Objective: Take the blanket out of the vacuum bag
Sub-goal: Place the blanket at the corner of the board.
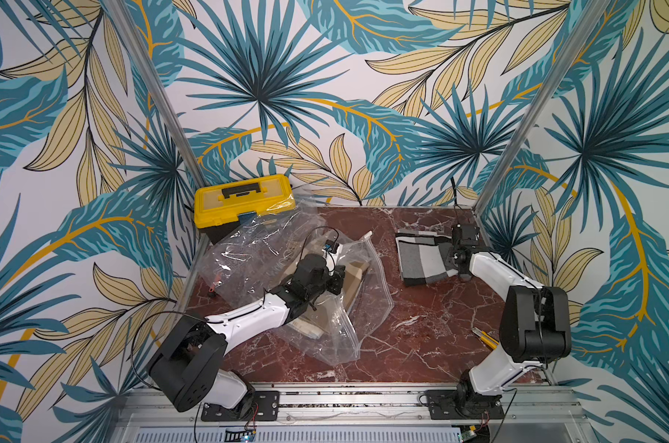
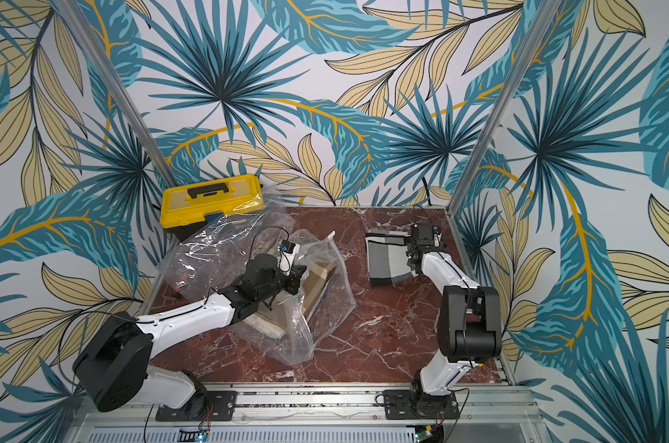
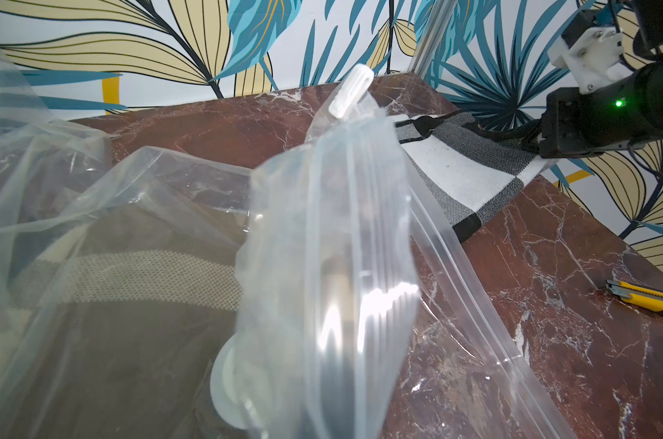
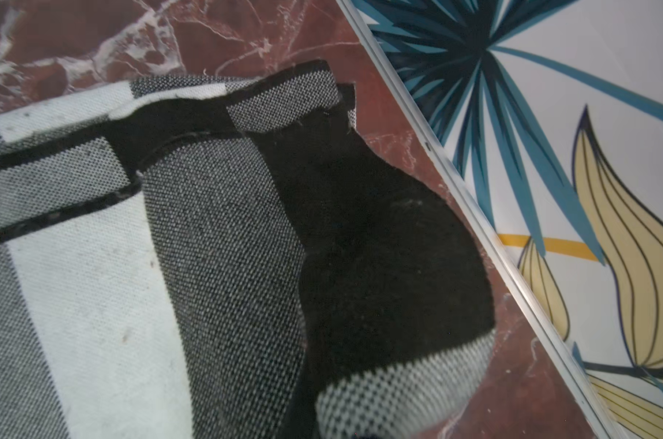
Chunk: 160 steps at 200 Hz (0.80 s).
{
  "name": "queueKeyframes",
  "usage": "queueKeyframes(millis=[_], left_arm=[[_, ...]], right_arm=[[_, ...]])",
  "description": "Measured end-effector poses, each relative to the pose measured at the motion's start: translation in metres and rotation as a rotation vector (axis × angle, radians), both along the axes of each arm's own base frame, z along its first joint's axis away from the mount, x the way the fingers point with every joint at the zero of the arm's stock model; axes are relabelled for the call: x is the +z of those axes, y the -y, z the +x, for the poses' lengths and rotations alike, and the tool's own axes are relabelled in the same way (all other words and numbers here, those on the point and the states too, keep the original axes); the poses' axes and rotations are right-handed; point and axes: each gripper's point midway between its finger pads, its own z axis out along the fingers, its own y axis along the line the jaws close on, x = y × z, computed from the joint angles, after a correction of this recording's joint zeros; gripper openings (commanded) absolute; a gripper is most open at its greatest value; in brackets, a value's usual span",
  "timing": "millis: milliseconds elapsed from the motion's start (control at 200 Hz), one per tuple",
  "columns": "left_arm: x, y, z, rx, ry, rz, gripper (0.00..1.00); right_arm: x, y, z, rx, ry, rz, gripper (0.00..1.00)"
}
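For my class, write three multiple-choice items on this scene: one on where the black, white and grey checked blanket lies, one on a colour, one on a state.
1. Where does the black, white and grey checked blanket lie?
A) draped over a wall post
B) on the red marble table, outside any bag
C) on the floor

2. What colour is the lid of the plastic toolbox?
A) yellow
B) green
C) red

3. The folded brown and beige fabric is:
A) hanging on the wall
B) on top of the toolbox
C) inside the clear plastic vacuum bag

Key: B, it rests on bare marble; A, the lid is bright yellow in both top views; C, crinkled clear plastic covers it in the left wrist view.
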Motion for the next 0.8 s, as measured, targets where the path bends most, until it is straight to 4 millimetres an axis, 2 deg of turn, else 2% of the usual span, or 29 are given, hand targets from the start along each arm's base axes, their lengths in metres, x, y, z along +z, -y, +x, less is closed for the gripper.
queueKeyframes(millis=[30,60,205,295,411,511,606,691,801], left_arm=[[0.000,0.000,0.000,-0.003,0.000,0.000,0.00],[0.000,0.001,0.000,-0.005,0.000,0.000,0.00],[0.004,0.004,-0.001,-0.024,0.002,-0.002,0.00],[0.007,0.006,-0.001,-0.031,0.007,-0.008,0.00],[0.006,0.008,-0.001,-0.043,0.000,-0.012,0.00],[0.000,0.011,0.000,-0.050,-0.012,-0.008,0.00],[-0.006,0.012,0.000,-0.055,-0.026,-0.001,0.00],[-0.007,0.013,0.000,-0.058,-0.028,-0.001,0.00],[-0.007,0.013,0.000,-0.060,-0.028,-0.001,0.00]], right_arm=[[0.000,0.000,-0.006,-0.002,-0.011,-0.002,0.37],[0.001,0.000,-0.010,-0.002,-0.017,-0.002,0.45],[0.022,-0.002,-0.019,0.009,-0.008,-0.011,0.59],[0.050,-0.009,-0.015,0.034,0.024,-0.049,0.65],[0.090,-0.037,0.002,0.120,0.092,-0.077,0.69],[0.100,-0.073,0.024,0.223,0.113,-0.026,0.69],[0.077,-0.110,0.051,0.318,0.067,0.046,0.69],[0.028,-0.138,0.065,0.379,-0.031,0.124,0.69],[-0.035,-0.153,0.062,0.406,-0.173,0.199,0.69]])
